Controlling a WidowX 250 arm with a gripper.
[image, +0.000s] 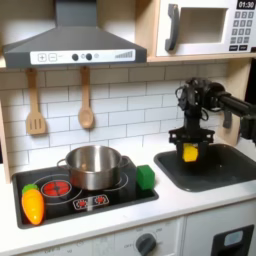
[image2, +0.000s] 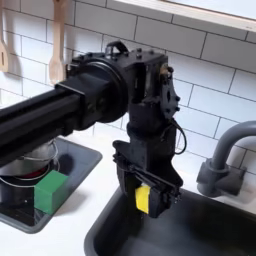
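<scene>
My gripper (image: 190, 152) hangs over the dark sink (image: 215, 170) at the first exterior view's right, fingers pointing down. It is shut on a small yellow object (image: 190, 153), held just above the sink's left part. In the second exterior view the black arm reaches in from the left, and the gripper (image2: 146, 198) clamps the yellow object (image2: 145, 199) above the sink basin (image2: 190, 232). The object's lower edge is visible between the fingers.
A toy stove (image: 85, 195) at the first exterior view's left carries a metal pot (image: 93, 166), an orange carrot (image: 33, 204) and a green block (image: 146, 177). A grey faucet (image2: 222, 160) stands behind the sink. Wooden utensils (image: 86, 100) hang on the tiled wall.
</scene>
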